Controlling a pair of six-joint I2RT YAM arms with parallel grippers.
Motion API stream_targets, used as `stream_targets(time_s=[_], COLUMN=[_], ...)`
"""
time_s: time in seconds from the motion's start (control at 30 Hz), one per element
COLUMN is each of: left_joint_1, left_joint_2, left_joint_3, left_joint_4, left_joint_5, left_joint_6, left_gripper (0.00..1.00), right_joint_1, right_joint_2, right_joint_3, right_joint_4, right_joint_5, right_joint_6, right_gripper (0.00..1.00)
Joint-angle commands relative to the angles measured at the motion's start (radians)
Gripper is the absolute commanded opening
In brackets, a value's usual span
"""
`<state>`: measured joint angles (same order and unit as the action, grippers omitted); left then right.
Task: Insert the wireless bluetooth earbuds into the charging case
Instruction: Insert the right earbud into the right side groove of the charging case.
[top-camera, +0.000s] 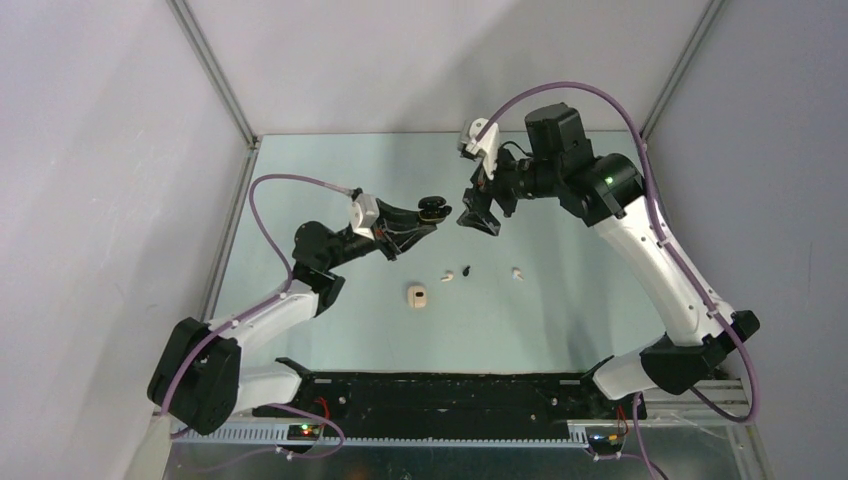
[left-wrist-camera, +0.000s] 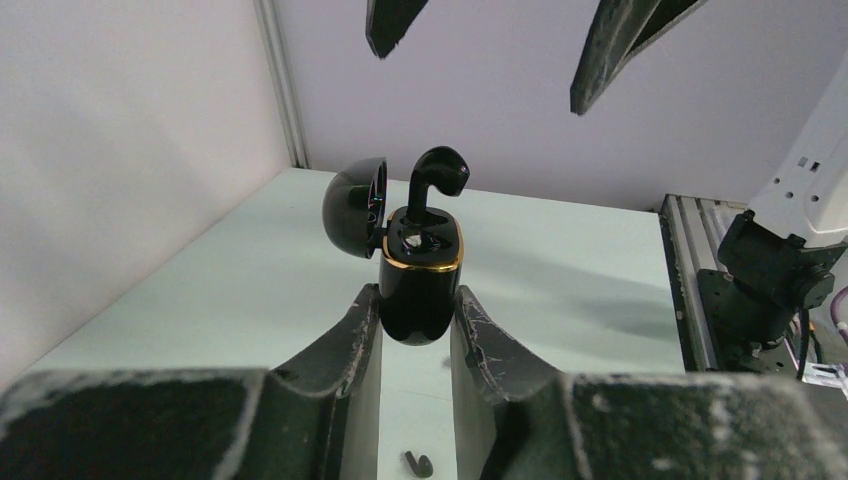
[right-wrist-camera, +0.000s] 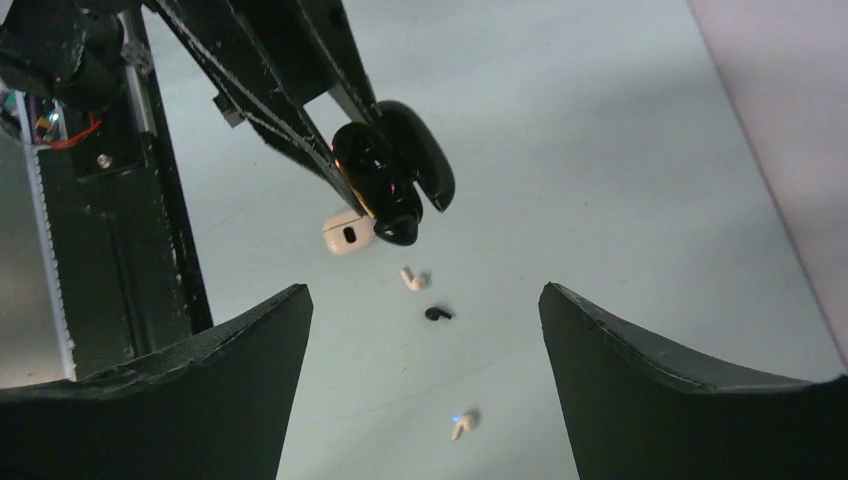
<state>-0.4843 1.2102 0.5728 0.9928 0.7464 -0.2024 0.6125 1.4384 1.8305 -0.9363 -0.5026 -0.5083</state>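
Glossy black earbud (left-wrist-camera: 437, 175) upright in gold-rimmed case (left-wrist-camera: 420, 290)

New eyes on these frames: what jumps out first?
The left gripper holds the open black case in mid-air, with a black earbud standing up out of it. The right gripper hangs open beside it. On the table lie a cream case, two white earbuds and a second black earbud.

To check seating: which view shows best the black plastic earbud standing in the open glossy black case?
Left wrist view: the black plastic earbud stands clearly out of the open glossy black case. In the top and right wrist views it merges with the case.
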Motion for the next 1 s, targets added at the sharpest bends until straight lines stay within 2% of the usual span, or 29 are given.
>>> stream_targets(time_s=[0.0,0.43,0.97], left_joint_1=[0.005,0.005,0.006], left_joint_2=[-0.006,-0.005,0.004], left_joint_3=[0.041,0.044,0.046], left_joint_4=[0.041,0.040,0.038], left_joint_5=[0.024,0.028,0.025], left_joint_6=[0.004,0.003,0.025], left_gripper=[0.00,0.00,0.00], right_joint_1=[0.001,0.005,0.006], right_joint_2=[0.007,0.123,0.179], right_joint_3=[0.020,0.069,0.143], right_joint_4=[-0.047,0.010,-0.039], right_joint_5=[-0.041,0.031,0.018], right_joint_6=[-0.016,-0.021,-0.050], right_gripper=[0.88,0.84,0.82])
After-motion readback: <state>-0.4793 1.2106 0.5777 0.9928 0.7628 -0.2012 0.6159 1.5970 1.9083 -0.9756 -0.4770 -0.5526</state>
